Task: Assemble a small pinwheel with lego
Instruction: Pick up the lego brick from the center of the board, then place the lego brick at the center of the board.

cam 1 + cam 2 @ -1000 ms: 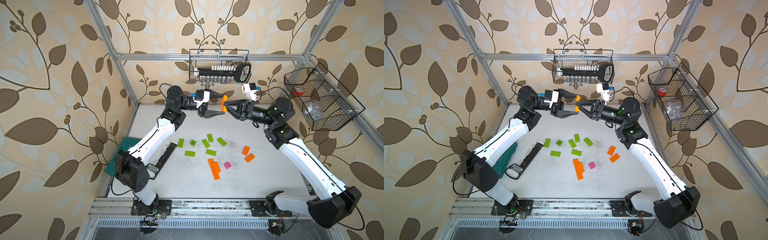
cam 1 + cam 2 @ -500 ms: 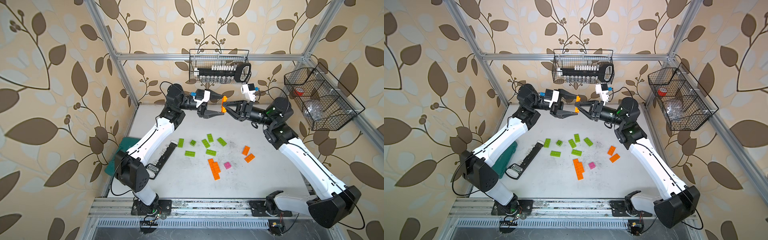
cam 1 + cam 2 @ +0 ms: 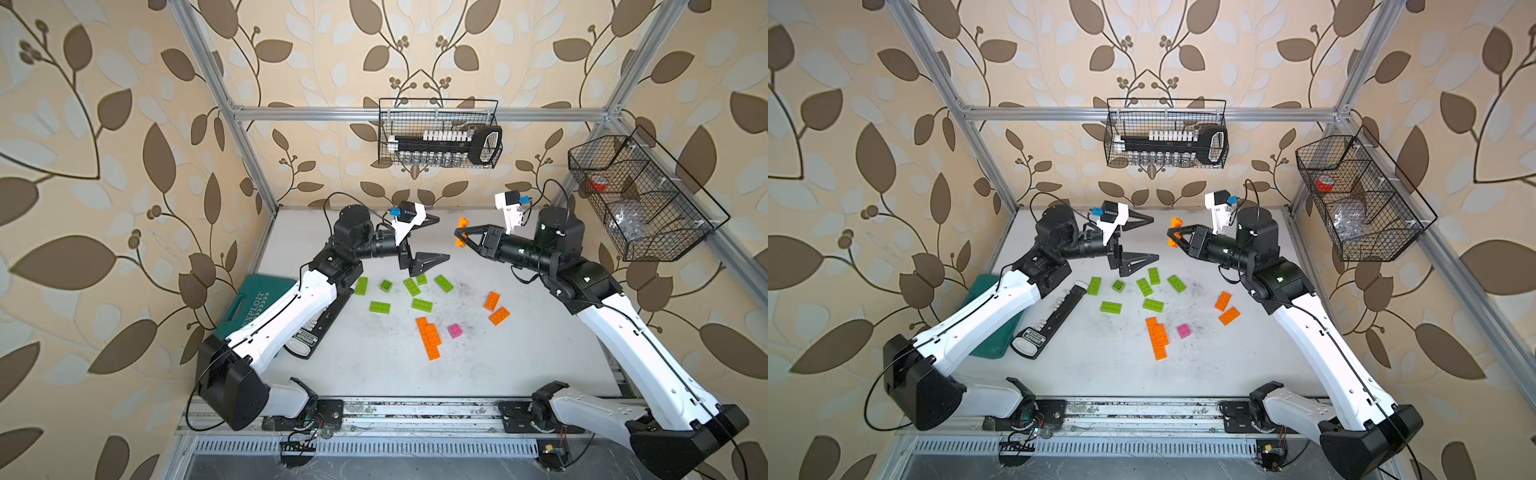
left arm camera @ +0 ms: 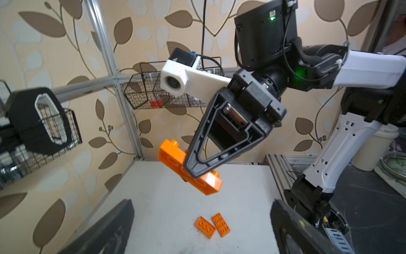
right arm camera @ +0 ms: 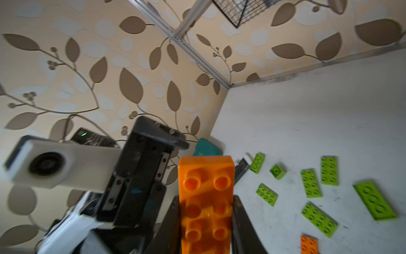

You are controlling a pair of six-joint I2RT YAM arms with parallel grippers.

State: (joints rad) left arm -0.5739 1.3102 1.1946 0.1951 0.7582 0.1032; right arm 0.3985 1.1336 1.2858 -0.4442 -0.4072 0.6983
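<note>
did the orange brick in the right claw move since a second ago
Yes. In a top view the orange brick, gripped by the right claw, sits farther below the back-wall wire basket than before, shifted slightly to the robot's right.

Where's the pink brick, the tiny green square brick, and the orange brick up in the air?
pink brick (image 3: 455, 331): a top view, its studded top.
green square brick (image 3: 386, 285): a top view, its top face.
orange brick (image 4: 172, 156): left wrist view, its bare end.
</note>
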